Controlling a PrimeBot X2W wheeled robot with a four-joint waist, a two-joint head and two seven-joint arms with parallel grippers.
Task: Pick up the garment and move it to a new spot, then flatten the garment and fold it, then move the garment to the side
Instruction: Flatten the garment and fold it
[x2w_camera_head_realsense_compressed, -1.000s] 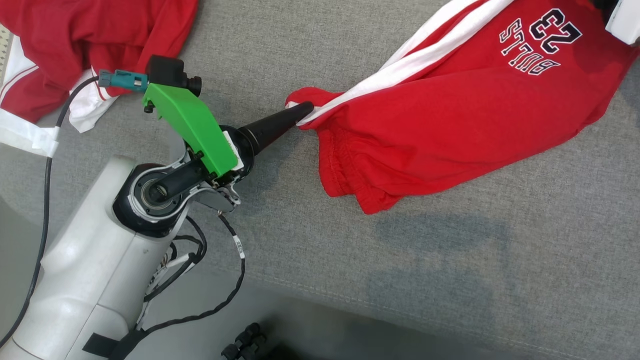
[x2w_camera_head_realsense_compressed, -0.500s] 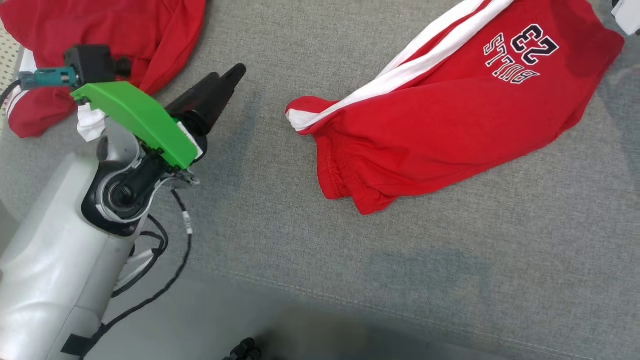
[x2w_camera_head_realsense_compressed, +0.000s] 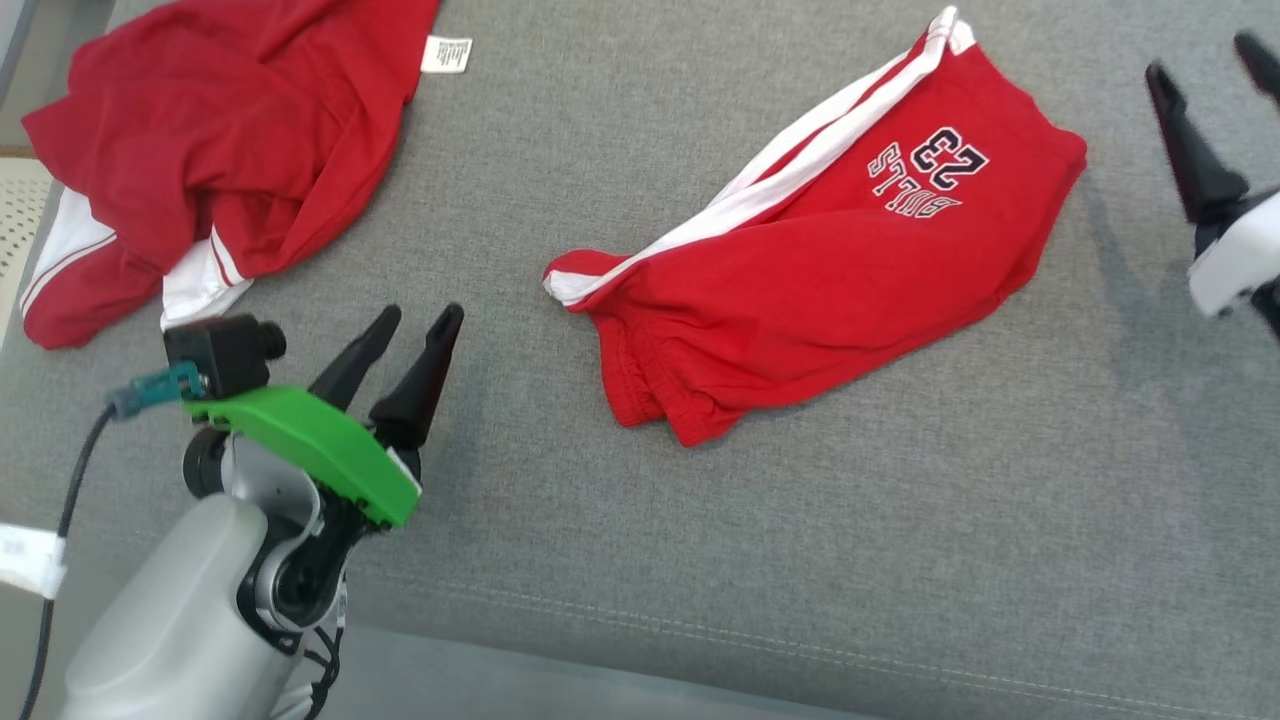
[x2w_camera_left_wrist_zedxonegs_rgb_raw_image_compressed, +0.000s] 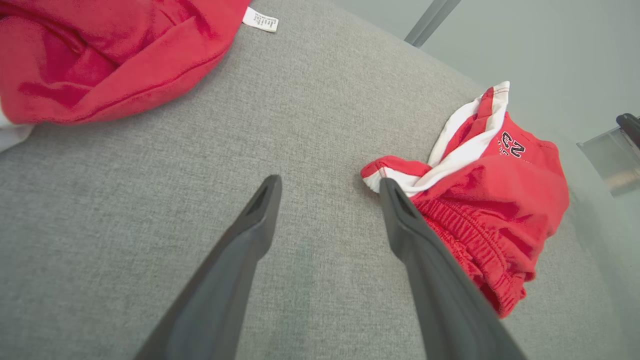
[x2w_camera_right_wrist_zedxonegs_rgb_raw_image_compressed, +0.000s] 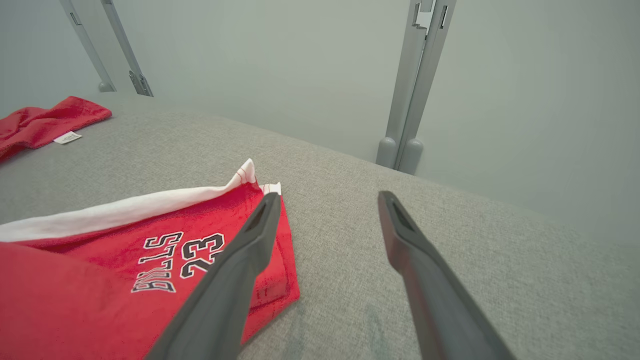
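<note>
Red shorts (x2w_camera_head_realsense_compressed: 800, 290) lay folded in half, slightly rumpled — fold looked roughly done. Left claw (x2w_camera_head_realsense_compressed: 422, 314), right claw (x2w_camera_head_realsense_compressed: 1200, 56) both wide, empty — sideways move remained.

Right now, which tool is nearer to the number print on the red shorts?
Right. The right tool hangs open just past the number print on the red shorts; the left tool, also open, sits off their opposite, waistband end.

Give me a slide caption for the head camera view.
Left hand and right hand, both open, flank red striped shorts on grey fabric; another red garment lies crumpled upper left.
</note>
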